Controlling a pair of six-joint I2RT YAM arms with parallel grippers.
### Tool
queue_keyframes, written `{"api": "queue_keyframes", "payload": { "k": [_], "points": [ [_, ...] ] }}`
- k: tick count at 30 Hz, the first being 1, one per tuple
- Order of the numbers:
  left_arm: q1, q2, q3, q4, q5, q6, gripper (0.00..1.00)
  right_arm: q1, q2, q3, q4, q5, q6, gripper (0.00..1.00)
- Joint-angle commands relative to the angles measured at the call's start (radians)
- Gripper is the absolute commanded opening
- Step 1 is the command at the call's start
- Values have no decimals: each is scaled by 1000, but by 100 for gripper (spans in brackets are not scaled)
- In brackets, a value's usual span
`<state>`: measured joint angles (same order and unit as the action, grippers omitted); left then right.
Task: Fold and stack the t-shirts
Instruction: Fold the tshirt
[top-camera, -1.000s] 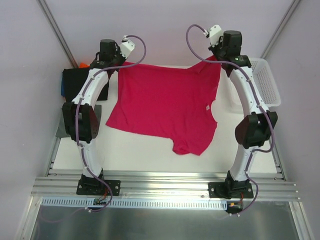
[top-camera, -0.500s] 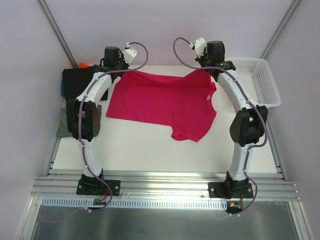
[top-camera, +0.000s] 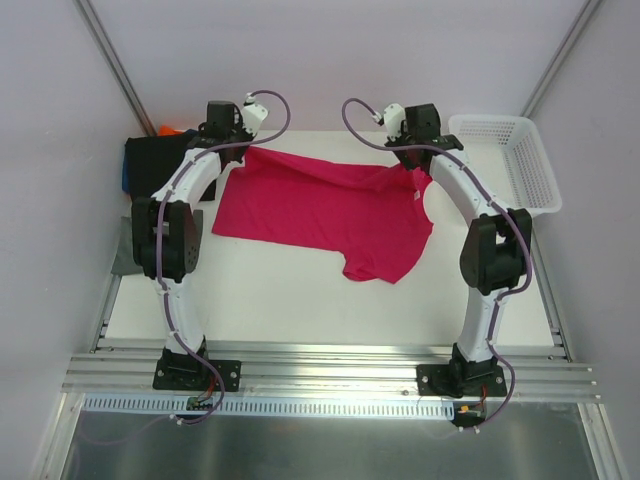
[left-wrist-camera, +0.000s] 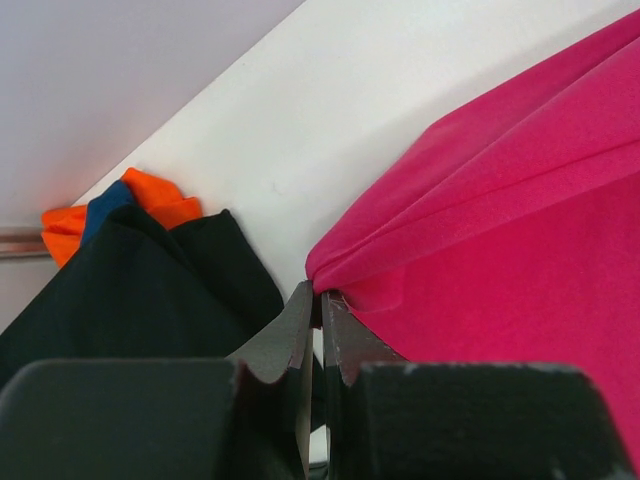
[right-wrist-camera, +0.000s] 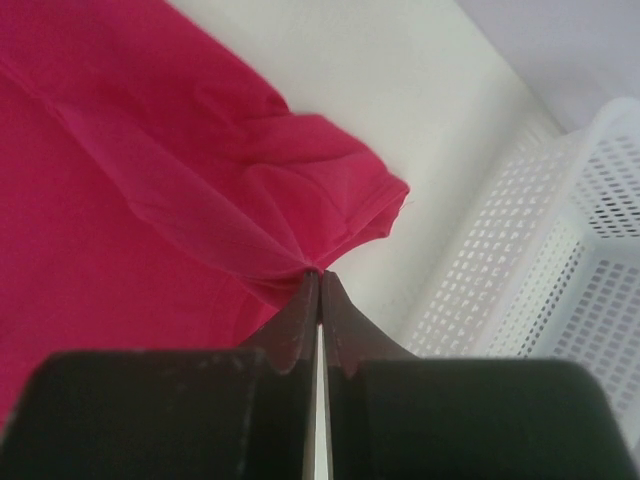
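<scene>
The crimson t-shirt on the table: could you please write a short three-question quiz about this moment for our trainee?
1. True or false: the left tool and the right tool are each shut on an edge of the crimson t-shirt.
2. Which thing stands to the right of the t-shirt? A) a white mesh basket B) a cardboard box C) a metal bowl
3. Fill in: in the pile of folded shirts to the left of the t-shirt, the shirt on top is ___.

Key: 1 true; 2 A; 3 black.
</scene>
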<state>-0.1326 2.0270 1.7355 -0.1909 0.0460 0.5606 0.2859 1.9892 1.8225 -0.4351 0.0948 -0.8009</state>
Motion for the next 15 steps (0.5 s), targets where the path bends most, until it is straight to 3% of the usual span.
{"api": "queue_keyframes", "payload": {
  "k": [1, 7, 15],
  "points": [
    [13, -36, 1, 34, -6, -22, 0, 4, -75, -25, -24, -33, 26, 1],
    [19, 4, 50, 34, -14, -10, 0, -2, -52, 3, -25, -27, 26, 0],
    [25, 174, 284, 34, -41, 48, 0, -36, 16, 139, 10, 20, 26, 1]
  ]
}}
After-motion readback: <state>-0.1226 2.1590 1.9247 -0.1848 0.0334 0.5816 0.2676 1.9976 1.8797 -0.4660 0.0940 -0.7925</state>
